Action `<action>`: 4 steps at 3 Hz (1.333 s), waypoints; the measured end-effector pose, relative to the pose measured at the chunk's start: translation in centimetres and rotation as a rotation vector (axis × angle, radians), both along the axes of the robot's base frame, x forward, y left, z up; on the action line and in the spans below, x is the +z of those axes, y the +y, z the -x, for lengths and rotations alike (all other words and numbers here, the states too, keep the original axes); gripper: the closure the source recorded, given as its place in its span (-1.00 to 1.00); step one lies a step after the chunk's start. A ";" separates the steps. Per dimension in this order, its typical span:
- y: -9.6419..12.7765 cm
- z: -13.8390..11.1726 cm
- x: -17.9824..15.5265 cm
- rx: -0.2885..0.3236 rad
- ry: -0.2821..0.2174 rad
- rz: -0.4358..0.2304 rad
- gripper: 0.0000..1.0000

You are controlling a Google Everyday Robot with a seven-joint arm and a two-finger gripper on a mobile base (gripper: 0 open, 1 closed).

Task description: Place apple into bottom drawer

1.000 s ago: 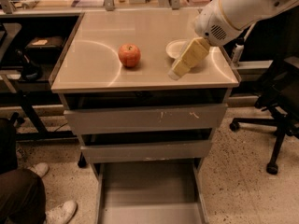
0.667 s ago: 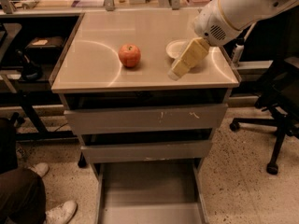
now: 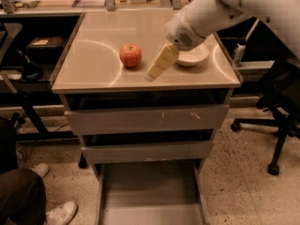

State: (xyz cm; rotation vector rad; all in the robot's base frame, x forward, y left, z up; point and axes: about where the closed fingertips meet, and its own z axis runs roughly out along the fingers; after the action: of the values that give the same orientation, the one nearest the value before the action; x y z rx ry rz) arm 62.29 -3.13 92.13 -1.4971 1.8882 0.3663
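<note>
The red-orange apple (image 3: 130, 55) sits on the beige cabinet top (image 3: 93, 64), left of centre. My gripper (image 3: 151, 75) hangs tilted above the top, a short way right of the apple and not touching it, with the white arm reaching in from the upper right. It holds nothing that I can see. The bottom drawer (image 3: 150, 186) is pulled out at floor level, and its flat grey floor is bare.
A white bowl (image 3: 193, 55) stands on the top right behind the gripper. The two upper drawers (image 3: 147, 119) are pushed in. An office chair base (image 3: 276, 130) stands at right. A person's leg and shoes (image 3: 56, 212) are at lower left.
My gripper has moved left, from in front of the bowl toward the apple. The apple and the drawers have not moved.
</note>
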 end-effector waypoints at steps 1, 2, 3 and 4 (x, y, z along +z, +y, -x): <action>2.9 -1.9 -1.7 0.044 0.024 -0.033 -1.00; 3.1 -2.1 -1.8 0.046 0.026 -0.034 -1.00; 3.8 -2.8 -3.0 0.036 0.021 -0.034 -1.00; 4.6 -5.9 -4.4 0.008 -0.005 -0.032 -1.00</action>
State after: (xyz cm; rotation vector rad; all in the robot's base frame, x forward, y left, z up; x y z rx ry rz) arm 68.21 1.45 87.77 -1.4833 1.8645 0.3949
